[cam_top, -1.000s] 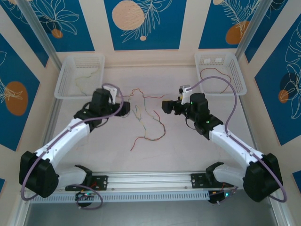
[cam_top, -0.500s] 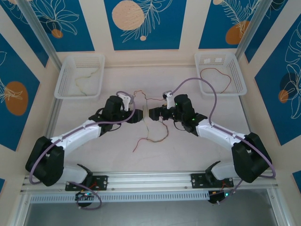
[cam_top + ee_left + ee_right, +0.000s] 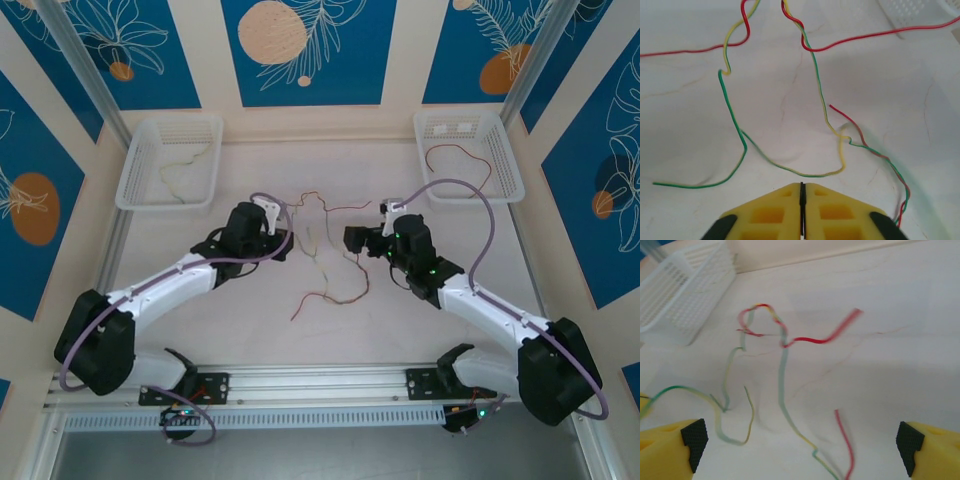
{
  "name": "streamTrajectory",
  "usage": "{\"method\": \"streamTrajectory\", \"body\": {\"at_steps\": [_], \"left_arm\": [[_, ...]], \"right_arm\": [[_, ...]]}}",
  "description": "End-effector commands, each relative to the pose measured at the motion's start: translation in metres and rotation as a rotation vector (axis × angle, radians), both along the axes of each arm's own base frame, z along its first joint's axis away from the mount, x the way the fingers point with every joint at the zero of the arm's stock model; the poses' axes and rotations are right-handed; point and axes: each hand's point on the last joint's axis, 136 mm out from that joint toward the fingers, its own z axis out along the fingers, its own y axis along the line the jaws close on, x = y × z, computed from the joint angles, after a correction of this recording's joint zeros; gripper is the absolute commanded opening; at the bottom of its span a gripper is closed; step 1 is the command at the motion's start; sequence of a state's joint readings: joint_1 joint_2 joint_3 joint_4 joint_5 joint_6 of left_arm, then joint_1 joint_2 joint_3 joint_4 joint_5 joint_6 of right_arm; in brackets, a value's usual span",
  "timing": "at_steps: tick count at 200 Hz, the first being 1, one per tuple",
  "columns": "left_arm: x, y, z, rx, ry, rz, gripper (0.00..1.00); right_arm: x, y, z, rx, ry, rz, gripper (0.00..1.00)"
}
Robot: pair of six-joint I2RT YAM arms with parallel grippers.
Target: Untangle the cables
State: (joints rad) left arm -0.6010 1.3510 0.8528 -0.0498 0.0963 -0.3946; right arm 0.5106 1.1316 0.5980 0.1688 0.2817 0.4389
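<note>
The cables point(image 3: 322, 294) lie in one loose tangle on the middle of the table point(image 3: 400, 335), between the two grippers. Three colours can be counted in it: red, green and yellow. The strands twist round one another in several places, so the number of separate wires cannot be told. From the left wrist, the cables point(image 3: 819, 85) are sharp: one green end lies free at the lower left, one red end lies free right of centre, and two red strands run out of the frame, one at each side. From the right wrist, the cables point(image 3: 782, 385) are blurred and their crossings are hard to follow.

The left gripper point(image 3: 287, 243) sits at the tangle's left edge. Its two yellow fingers point(image 3: 775, 210) are pressed together with just a thin dark seam between them, and a green-yellow strand curves just ahead of their tips. Whether any wire is caught in the seam cannot be told. The right gripper point(image 3: 349, 240) sits at the tangle's right edge with its jaws spread wide, so that the right gripper point(image 3: 800, 447) shows one yellow finger in each lower corner.

Two white baskets stand at the table's far corners. The left basket point(image 3: 135, 175) holds one pale yellow-green wire point(image 3: 185, 160), and the right basket point(image 3: 507, 165) holds one red wire point(image 3: 445, 149).
</note>
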Motion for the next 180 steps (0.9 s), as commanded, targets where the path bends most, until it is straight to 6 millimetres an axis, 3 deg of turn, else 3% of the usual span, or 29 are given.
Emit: {"method": "streamTrajectory", "body": {"at_steps": [1, 9, 19, 51, 74, 88, 123, 133, 159, 180], "left_arm": [[0.004, 0.006, 0.028, 0.04, -0.074, 0.013, 0.11], [0.004, 0.008, 0.033, 0.039, -0.089, 0.019, 0.14], [0.003, 0.008, 0.038, 0.031, -0.106, 0.015, 0.26], [-0.005, -0.003, 0.044, -0.014, -0.145, -0.071, 0.38], [-0.025, -0.021, 0.05, -0.027, -0.205, -0.207, 0.46], [-0.04, -0.033, 0.052, 0.023, -0.25, -0.287, 0.57], [-0.079, -0.05, 0.044, 0.075, -0.271, -0.403, 0.63], [-0.089, -0.052, 0.041, 0.054, -0.266, -0.423, 0.68], [-0.104, -0.053, 0.023, 0.043, -0.175, -0.405, 0.71], [-0.113, -0.049, -0.003, 0.056, -0.09, -0.382, 0.73]], "right_arm": [[-0.002, -0.017, 0.003, 0.012, -0.01, -0.066, 0.99], [-0.004, -0.02, 0.005, 0.01, -0.023, -0.072, 1.0], [-0.006, -0.025, 0.007, 0.01, -0.034, -0.086, 1.0], [-0.002, -0.045, -0.006, 0.067, 0.06, -0.132, 1.0], [0.001, -0.059, -0.03, 0.117, 0.187, -0.177, 1.0], [0.001, -0.067, -0.049, 0.104, 0.268, -0.222, 1.0], [-0.003, -0.07, -0.075, 0.107, 0.379, -0.253, 0.99], [-0.004, -0.067, -0.075, 0.117, 0.383, -0.246, 0.99], [-0.006, -0.056, -0.067, 0.117, 0.333, -0.203, 0.98], [-0.014, -0.03, -0.039, 0.08, 0.159, -0.079, 0.98]]}}
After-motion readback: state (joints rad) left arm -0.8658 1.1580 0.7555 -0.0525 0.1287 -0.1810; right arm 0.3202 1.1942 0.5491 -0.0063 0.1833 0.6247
